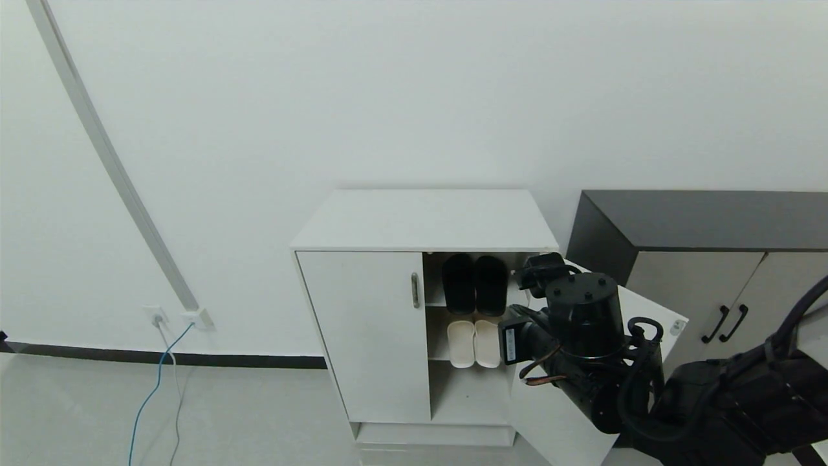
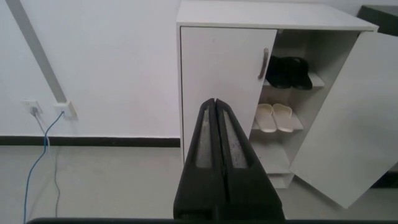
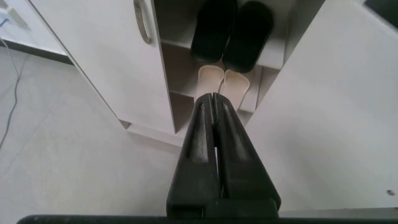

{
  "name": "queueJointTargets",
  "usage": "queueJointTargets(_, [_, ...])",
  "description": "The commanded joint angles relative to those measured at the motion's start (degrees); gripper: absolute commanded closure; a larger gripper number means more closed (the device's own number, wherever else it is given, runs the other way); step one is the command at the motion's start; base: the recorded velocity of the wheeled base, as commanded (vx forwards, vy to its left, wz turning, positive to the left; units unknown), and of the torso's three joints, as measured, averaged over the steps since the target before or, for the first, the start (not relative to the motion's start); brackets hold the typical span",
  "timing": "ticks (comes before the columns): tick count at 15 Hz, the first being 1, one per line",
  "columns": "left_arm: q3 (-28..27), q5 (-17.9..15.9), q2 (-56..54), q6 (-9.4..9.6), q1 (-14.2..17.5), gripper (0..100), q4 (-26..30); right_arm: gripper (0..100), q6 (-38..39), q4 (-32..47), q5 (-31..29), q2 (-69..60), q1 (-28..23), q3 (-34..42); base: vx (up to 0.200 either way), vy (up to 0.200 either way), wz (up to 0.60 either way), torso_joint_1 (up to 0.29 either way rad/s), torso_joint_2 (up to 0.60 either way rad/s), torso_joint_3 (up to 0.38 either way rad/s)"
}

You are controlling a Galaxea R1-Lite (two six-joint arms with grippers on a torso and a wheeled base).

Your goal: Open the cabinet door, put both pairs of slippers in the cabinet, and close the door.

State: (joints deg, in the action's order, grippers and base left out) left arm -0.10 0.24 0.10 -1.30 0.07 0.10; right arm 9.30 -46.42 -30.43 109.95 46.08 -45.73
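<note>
- One white cabinet (image 1: 420,220) against the wall, my landmark for everything below. It has two doors and shelves inside.
- One dark cabinet (image 1: 698,220) just beside the white cabinet on its right. The picture edge cuts it off. It has two black handles (image 1: 724,323).
- Open door (image 1: 563,427), the white cabinet's right one, standing wide. In the head view my right arm hides much of it, and its lower corner is cut off.
- Closed door (image 1: 362,330), the white cabinet's left one, with one metal handle (image 1: 414,290) at its inner edge.
- One grey wall strip (image 1: 110,162) slanting up the wall, well left of the white cabinet.
- My right gripper (image 3: 215,102): fingers pressed together with nothing between them. It sits near the white cabinet's open half, pointing at the shelves.
- My left gripper (image 2: 215,107): fingers also pressed together, holding nothing. It sits farther back from the white cabinet, facing the closed door.
- One pair of black slippers (image 1: 474,283), two pieces side by side on the white cabinet's top shelf.
- One pair of cream slippers (image 1: 474,343), two pieces on the shelf directly below.
- Two wall sockets (image 1: 155,316) left of the white cabinet. One blue cable (image 1: 139,408) and one pale cable hang from them and run off the bottom edge.
- One white sticker (image 1: 509,341) on my right arm, in front of the white cabinet's opening. Its print is too small to read.
</note>
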Motion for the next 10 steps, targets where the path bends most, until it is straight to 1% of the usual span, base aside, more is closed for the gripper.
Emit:
queueJointTargets(1, [0.0,0.0,0.0,0.07,0.0,100,0.0,100,0.0,-0.1,-0.2,0.1,0.0,-0.1,0.0,0.0,0.0,0.256,-0.57,-0.31])
queueJointTargets(7, [0.0,0.0,0.0,-0.01,0.0,100,0.0,100,-0.9,-1.7,-0.2,0.2,-0.2,0.9,0.0,0.0,0.0,0.185,-0.4,-0.223])
queueJointTargets(10, [0.0,0.0,0.0,-0.01,0.0,100,0.0,100,-1.7,-2.5,0.0,0.2,-0.2,1.8,0.0,0.0,0.0,0.146,-0.31,-0.162])
